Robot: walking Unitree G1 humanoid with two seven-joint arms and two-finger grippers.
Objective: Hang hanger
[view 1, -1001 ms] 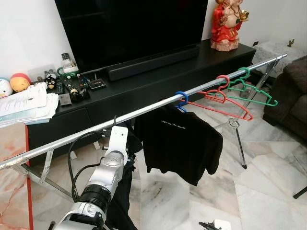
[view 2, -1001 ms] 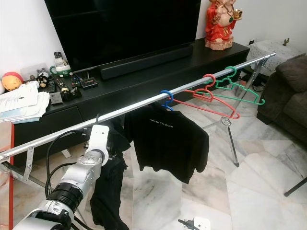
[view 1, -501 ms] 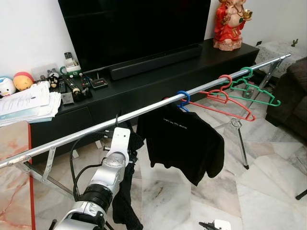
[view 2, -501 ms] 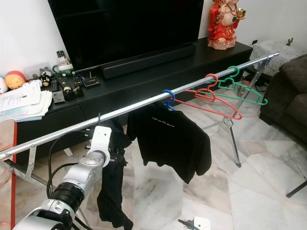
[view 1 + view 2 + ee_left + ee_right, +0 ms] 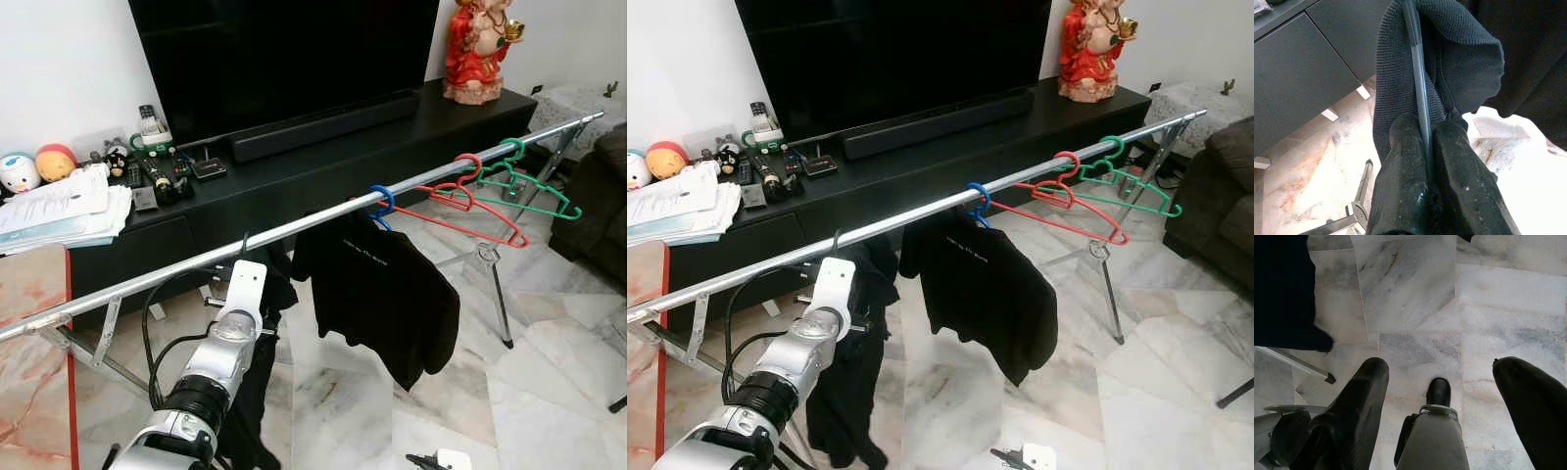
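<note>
Hanger [image 5: 1418, 83] wire is what your left gripper [image 5: 1427, 147] has pinched: in the left wrist view the two black fingers [image 5: 1400, 181] are closed on a thin grey rod, with a dark knitted garment [image 5: 1396, 73] draped over it just ahead of the fingertips. From the head views, that gripper sits close under the silver rail [image 5: 294, 230], toward its left end, and a thin hook [image 5: 242, 243] rises from above the wrist to the rail; you cannot tell from here whether it is already seated over the bar. The garment hangs down beside the arm toward the marble floor [image 5: 549, 382].

Expect the wire to be stiff but thin and smooth, so it may twist or slide between the pads. The knit is soft and puts its weight below your grip, so the load will likely swing as you move. Holding near the neck, as you do now, looks like the best place; keep the grip firm until the hook bears the weight.

Further along the rail hang a black T-shirt [image 5: 377, 294] on a blue hanger [image 5: 377, 201], then a red hanger [image 5: 460, 196] and a green hanger [image 5: 524, 181] near the right end, well apart from your work.

Your right gripper [image 5: 1442, 396] hangs idle over the floor, its fingers spread wide with nothing between them.
</note>
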